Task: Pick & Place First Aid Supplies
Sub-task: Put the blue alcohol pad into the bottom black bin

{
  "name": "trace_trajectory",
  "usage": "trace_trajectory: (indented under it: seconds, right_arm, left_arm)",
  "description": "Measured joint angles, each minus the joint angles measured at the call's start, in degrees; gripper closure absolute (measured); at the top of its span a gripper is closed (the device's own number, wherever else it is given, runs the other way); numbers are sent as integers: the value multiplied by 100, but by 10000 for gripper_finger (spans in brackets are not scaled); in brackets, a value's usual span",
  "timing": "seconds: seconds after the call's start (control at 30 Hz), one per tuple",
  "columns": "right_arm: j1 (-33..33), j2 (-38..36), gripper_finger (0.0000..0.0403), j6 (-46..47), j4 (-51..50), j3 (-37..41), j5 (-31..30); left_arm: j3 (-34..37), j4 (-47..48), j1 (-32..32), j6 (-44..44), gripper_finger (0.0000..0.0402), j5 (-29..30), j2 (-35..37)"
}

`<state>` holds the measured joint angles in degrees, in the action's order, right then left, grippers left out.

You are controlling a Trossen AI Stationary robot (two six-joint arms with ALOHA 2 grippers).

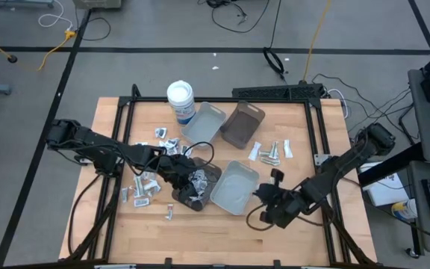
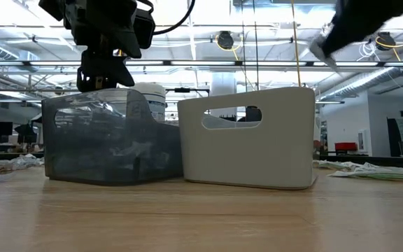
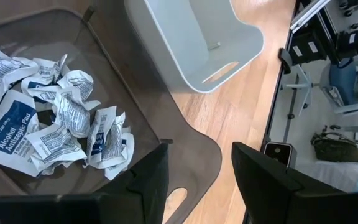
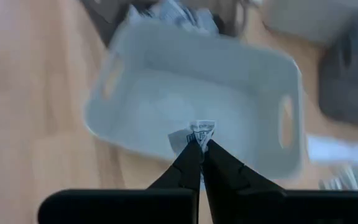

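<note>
A small white packet [image 4: 202,132] is being pinched in the closed right claw [image 4: 199,149] beside the grey tray [image 4: 166,93], presumably for dropping in, while the left claw [image 3: 197,165] is being held half-open, empty, over the dark tray [image 3: 185,149].

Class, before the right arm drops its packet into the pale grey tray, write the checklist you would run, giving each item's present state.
1. Right tool shut on a small packet: ok.
2. Pale grey tray looks empty: ok.
3. Right tool directly over that tray: not ok; in the high view it sits beside it.
4. Left tool out of the way, over the dark tray: ok.
5. Left tool carrying nothing: ok.
</note>
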<state>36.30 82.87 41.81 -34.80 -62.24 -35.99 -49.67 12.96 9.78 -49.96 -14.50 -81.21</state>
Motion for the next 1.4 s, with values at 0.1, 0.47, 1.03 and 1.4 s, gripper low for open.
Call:
trace_trajectory:
  seconds: [0.1, 0.47, 1.03, 1.4]
  right_arm:
    - [-221, 0, 402, -819, 1037, 94, 7]
    - [-1180, 67, 402, -2753, 4929, 448, 1236]
    - [-1727, 68, 403, -2899, 5689, 446, 1803]
    - [-1793, 68, 403, -2891, 5717, 446, 1818]
  left_arm:
    - [0, -11, -2, 70, 224, 1, 0]
    - [0, -1268, -2, 582, 224, 4, 0]
    - [0, -3417, 130, 2028, 225, 931, 0]
    - [0, -3433, 123, 1966, 240, 1163, 0]
